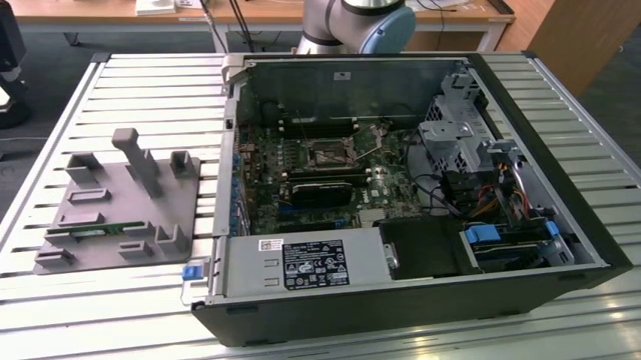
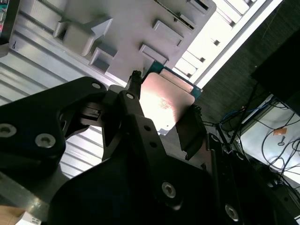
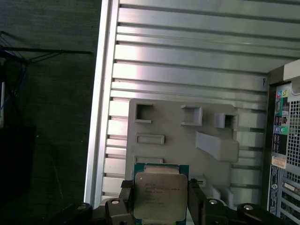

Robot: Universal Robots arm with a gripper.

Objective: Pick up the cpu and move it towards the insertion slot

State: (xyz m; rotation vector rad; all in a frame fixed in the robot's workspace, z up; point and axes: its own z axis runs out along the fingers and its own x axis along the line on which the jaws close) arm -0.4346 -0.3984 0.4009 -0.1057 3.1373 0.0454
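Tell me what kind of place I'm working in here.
Probably a lab or workshop bench for computer assembly: an open computer case lies on a slatted metal table, a grey parts tray beside it, wooden desks behind.

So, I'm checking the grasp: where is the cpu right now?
In both wrist views the cpu is clamped in the claw, held in front of the grey tray near one of its edges.
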